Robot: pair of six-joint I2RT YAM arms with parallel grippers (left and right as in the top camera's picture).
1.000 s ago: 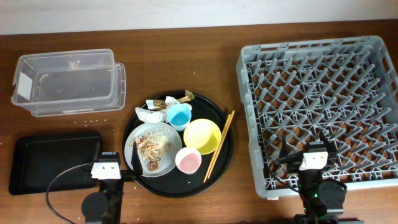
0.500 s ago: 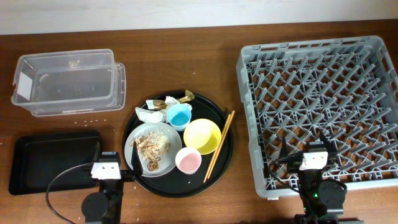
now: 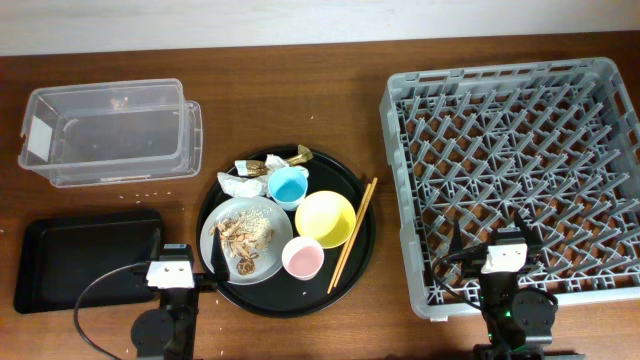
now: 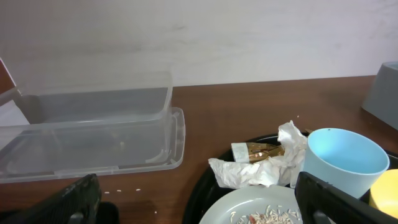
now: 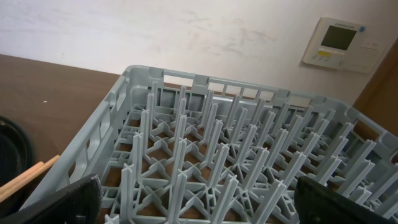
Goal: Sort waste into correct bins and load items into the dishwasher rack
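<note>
Nothing has moved; left gripper [image 3: 185, 250] and right gripper [image 3: 490, 240] gape wide, empty, at six o'clock; sorting unstarted, I judge; napkins [image 3: 238, 185] lie at eleven o'clock on the round tray [image 3: 270, 300]; the left gripper should reach there.

The tabletop [image 3: 330, 100] is lit evenly and brightly from above, and only short, faint shadows are cast beside the clear tub [image 3: 110, 130] and the dishwasher rack [image 3: 510, 170]. Soft highlights are seen on the tub's walls. In both wrist views the dark fingers [image 4: 71, 202] at the lower corners are blurred, and the pale wall [image 5: 124, 31] is rendered soft.
</note>
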